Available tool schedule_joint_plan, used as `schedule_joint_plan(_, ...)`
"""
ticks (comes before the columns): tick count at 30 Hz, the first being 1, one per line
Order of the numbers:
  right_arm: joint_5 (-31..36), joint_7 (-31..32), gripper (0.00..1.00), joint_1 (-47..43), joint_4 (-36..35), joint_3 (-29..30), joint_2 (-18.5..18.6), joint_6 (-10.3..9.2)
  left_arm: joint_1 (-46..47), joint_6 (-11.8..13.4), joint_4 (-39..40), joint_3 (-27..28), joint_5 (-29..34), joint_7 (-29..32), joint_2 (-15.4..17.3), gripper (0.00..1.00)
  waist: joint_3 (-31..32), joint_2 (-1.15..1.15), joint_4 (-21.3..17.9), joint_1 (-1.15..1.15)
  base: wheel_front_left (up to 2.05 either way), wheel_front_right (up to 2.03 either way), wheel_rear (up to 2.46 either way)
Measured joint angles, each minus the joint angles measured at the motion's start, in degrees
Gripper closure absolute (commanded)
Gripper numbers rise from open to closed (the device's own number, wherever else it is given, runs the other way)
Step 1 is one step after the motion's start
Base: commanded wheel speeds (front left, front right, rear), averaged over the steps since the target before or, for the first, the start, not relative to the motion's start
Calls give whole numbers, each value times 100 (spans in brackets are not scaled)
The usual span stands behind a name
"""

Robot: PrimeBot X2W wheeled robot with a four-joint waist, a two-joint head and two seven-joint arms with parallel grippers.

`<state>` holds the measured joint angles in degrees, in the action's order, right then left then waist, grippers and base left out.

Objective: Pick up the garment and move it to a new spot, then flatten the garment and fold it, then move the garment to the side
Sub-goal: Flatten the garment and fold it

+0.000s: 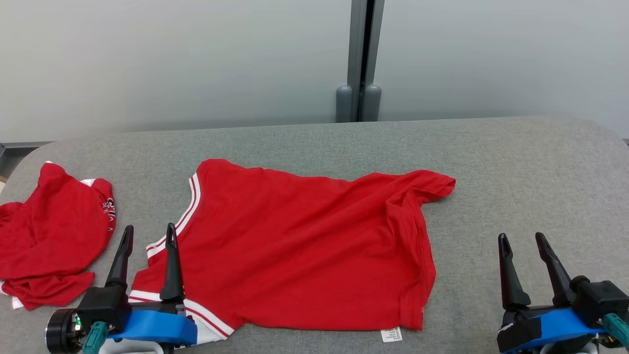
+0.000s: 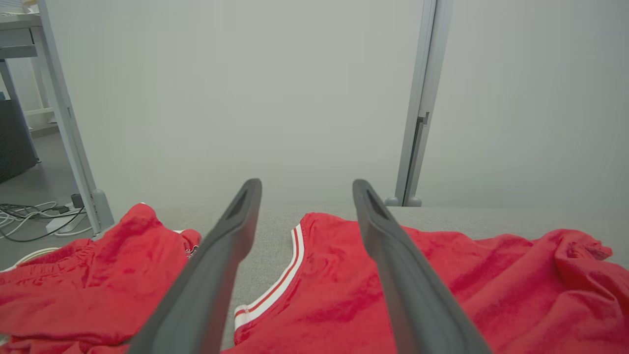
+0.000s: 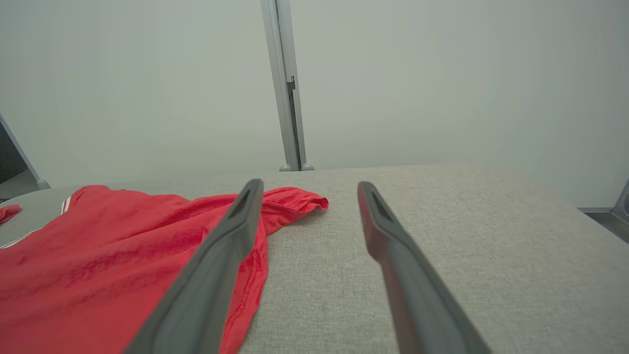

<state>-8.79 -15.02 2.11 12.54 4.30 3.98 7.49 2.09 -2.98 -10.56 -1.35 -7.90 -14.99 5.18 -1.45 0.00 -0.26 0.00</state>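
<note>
Hovering wide open, empty: left jaws, right jaws. Risk: left jaws, at 8 o'clock of garment [image 1: 295,246], snag red heap [image 1: 49,241] at 9 o'clock; bunched sleeve [image 1: 417,191] at 2 o'clock folds in creased.

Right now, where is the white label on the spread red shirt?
In the head view, the white label pokes out at the near hem of the red shirt, by its right corner, left of the right tool.

Bright, even light (soft shadows)
</note>
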Motion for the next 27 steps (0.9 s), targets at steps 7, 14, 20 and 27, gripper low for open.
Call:
schedule_joint_plan(7,-38,-1,0,-5,107,-59,-4,0,80,-57,-282,98,144,-1,-7,0,-12,0,-115,0,0,0,0)
schedule_joint_plan(14,-88,-1,0,29,315,-478,33,0,124,-109,-370,200,188,-1,-46,0,-54,0,-95,0,0,0,0)
schedule_joint_plan(20,-142,0,0,342,838,-1180,109,0,157,-144,-369,226,213,-1,-103,0,-128,0,-30,0,0,0,0)
schedule_joint_plan(27,-210,0,0,975,1842,-1719,120,0,253,-166,-370,227,231,0,-156,0,-285,0,75,0,0,0,0)
